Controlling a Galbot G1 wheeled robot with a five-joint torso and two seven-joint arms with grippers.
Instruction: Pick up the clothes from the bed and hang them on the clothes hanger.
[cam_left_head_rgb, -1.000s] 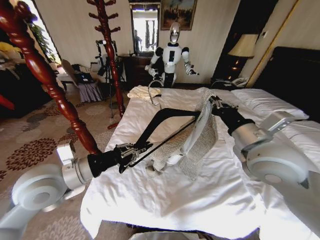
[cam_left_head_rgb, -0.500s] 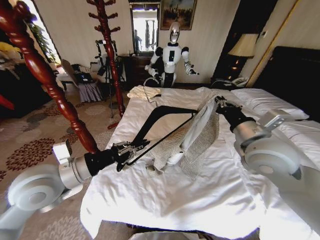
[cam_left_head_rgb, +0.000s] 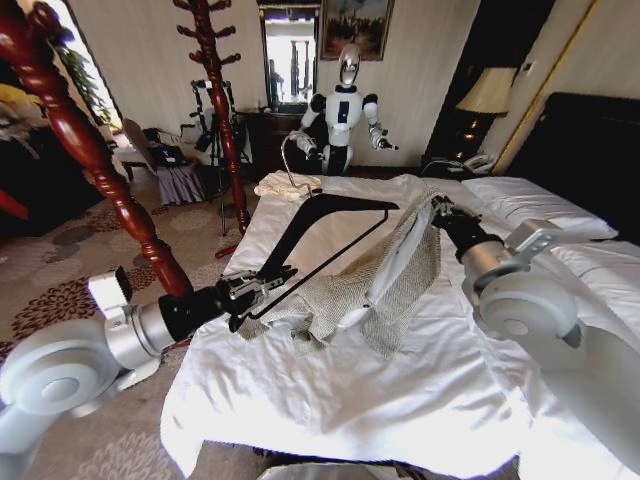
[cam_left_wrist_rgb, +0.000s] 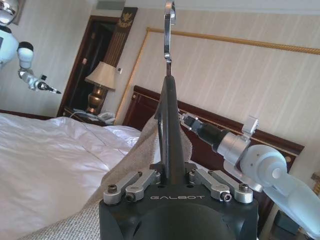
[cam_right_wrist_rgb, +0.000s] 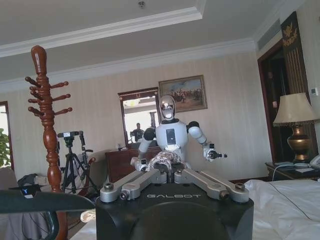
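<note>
we have the jacket (cam_left_head_rgb: 385, 285) partly off the bed (cam_left_head_rgb: 420, 400): our right tool (cam_left_head_rgb: 437, 210) is pinched on its collar edge, holding that end up, while the rest trails down onto the white duvet. our left tool (cam_left_head_rgb: 262, 283), pressed together on one end of the black hanger (cam_left_head_rgb: 325, 222), holds it tilted over the bed with one shoulder tip just short of the cloth near the collar. we judge the threading barely begun: neither shoulder looks seated, the sleeves lie slack, and the hanging itself is left. the only writing we can read is "galbot" on both wrist housings.
</note>
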